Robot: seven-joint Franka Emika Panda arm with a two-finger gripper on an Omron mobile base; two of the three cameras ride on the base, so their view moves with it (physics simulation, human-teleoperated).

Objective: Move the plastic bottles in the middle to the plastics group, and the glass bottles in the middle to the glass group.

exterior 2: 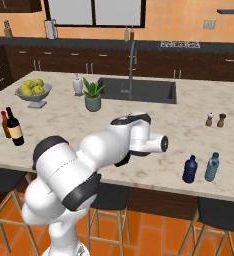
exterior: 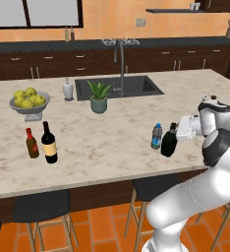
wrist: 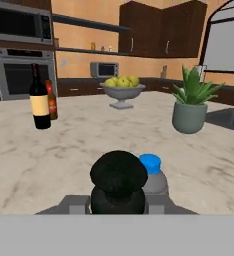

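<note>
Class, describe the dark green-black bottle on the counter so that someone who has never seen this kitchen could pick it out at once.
Start at the sink in the marble island counter, then come toward the near edge on the robot's side. Two bottles stand together there, and the gripper is at the dark green-black bottle. Unlike the clear water bottle with a blue cap beside it, it is opaque, wide-bodied, short-necked and unlabelled.

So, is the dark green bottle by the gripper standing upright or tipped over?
Upright. The dark green bottle stands on its base on the counter, neck up, beside the water bottle.

Arm folded low, forearm reaching sideways, hand level; tool (wrist: 118, 202) fingers nearly closed round dark bottle's (exterior: 169, 142) neck.
</note>
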